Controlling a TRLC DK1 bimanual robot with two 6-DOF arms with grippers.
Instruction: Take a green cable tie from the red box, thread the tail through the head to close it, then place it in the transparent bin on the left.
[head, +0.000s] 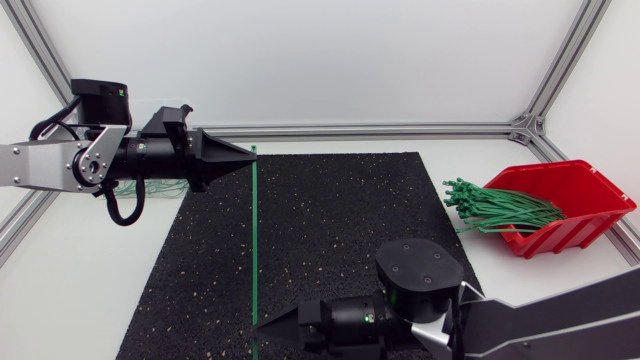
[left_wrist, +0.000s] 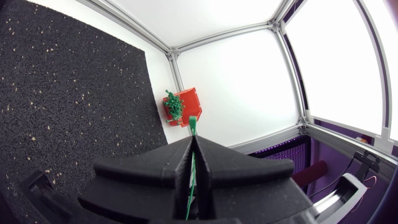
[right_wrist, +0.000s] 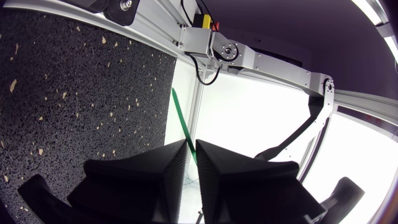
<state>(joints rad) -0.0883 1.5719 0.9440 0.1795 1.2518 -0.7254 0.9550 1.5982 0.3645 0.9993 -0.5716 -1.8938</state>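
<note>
From above: left hand (head: 248, 155) in from the left side, clenched on the far end of a thin, straight green plastic cable tie (head: 254, 240). Tie held in a line over a black speckled rubber mat (head: 340, 230) on the white bench (head: 80, 290), near end at the tip of the right hand (head: 264, 324), low by the front edge. Well apart at the right, an open-fronted red plastic box (head: 585, 190), with a bundle of loose green ties (head: 500, 208) spilling past its lip.

From the left wrist: left hand (left_wrist: 193, 140) pressed tight on the tie (left_wrist: 193, 124), short green stub poking beyond the fingertips. Red box (left_wrist: 189, 102) far ahead, past the mat's edge.

From the right wrist: right hand (right_wrist: 191, 144) narrowed to a slit, grasping the tie (right_wrist: 179, 109). Green strip running ahead from between the fingers, above the mat.
</note>
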